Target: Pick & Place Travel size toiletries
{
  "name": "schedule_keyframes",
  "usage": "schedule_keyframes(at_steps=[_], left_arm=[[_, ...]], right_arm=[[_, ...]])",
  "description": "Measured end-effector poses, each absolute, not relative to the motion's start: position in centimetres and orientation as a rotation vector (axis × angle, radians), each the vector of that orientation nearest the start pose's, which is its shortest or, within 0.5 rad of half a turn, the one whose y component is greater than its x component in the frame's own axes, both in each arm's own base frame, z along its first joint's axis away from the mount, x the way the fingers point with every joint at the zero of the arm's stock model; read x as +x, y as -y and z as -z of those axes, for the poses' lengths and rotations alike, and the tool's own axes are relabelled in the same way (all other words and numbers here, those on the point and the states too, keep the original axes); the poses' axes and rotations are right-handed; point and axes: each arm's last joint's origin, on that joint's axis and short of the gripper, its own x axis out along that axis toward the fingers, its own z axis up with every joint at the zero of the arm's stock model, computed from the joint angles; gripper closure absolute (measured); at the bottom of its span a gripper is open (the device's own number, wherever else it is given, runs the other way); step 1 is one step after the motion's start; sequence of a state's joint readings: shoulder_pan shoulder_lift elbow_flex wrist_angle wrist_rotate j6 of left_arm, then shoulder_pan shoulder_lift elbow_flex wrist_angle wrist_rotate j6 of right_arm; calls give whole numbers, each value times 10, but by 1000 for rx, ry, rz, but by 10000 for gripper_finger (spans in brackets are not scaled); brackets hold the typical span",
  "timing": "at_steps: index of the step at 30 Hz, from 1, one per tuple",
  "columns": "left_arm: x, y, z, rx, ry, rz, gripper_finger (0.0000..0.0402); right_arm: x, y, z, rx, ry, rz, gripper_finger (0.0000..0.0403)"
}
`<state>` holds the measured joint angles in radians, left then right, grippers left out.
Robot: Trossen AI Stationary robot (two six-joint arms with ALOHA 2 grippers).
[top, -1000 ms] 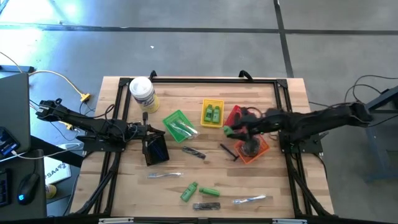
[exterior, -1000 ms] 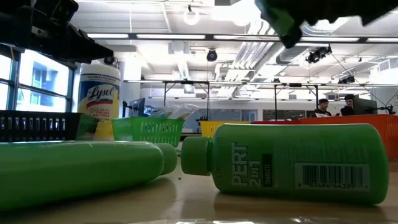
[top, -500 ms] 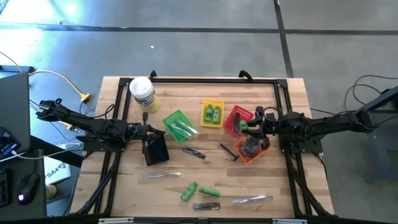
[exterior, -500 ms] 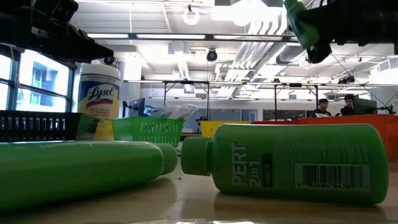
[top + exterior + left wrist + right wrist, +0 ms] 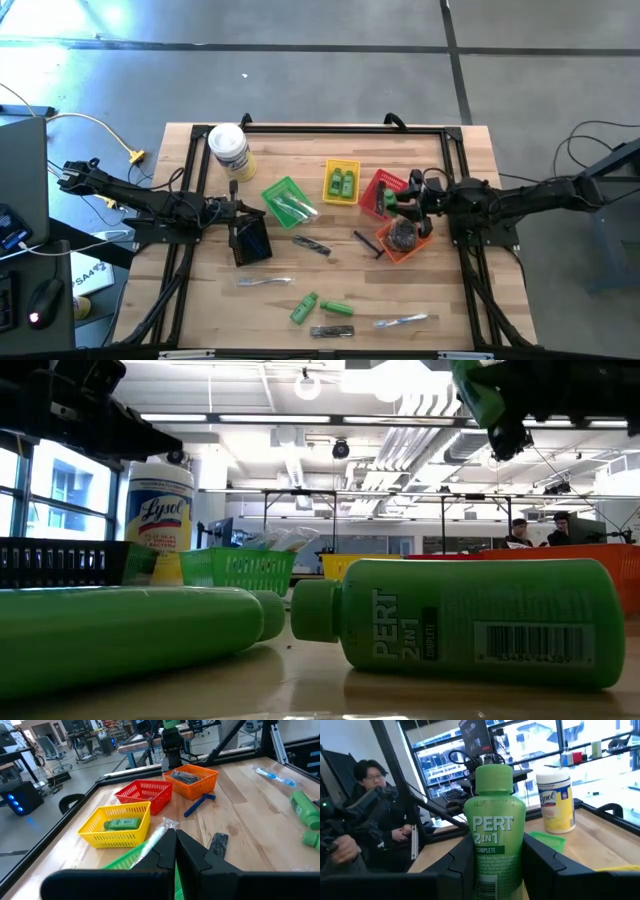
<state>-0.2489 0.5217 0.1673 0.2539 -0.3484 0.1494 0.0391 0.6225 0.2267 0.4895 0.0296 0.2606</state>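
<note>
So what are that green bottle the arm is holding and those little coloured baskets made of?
The small green Pert bottle between the right gripper's fingers looks like smooth opaque plastic with a ribbed cap. The yellow, red and orange mesh baskets look like moulded plastic lattice, probably.

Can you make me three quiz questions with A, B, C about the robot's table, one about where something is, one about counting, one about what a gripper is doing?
1. Where is the right gripper?
A. above the red basket
B. beside the white-lidded jar
C. at the table's near edge

2. How many green bottles lie in the yellow basket?
A. none
B. two
C. five

3. What is the right gripper doing?
A. hanging open and empty
B. holding a razor
C. holding a green bottle

Answers: 1 A, the high view shows it there. 2 B, two lie side by side. 3 C, the right wrist view shows the bottle between its fingers.
</note>
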Motion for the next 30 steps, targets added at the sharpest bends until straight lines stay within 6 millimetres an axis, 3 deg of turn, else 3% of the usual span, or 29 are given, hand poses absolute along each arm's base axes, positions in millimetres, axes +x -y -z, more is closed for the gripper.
schedule_keyframes(at_steps=[9, 16, 22, 30], left_arm=[[135, 24, -201, 114, -62, -96, 399], [135, 24, -201, 114, -63, -96, 399], [135, 24, -200, 112, -65, -96, 399], [135, 24, -200, 113, -67, -96, 399]], right_arm=[[196, 9, -265, 376, -185, 219, 287], [235, 38, -272, 470, -342, 368, 289], [264, 70, -259, 580, -411, 444, 287], [299, 106, -219, 701, -493, 536, 285]])
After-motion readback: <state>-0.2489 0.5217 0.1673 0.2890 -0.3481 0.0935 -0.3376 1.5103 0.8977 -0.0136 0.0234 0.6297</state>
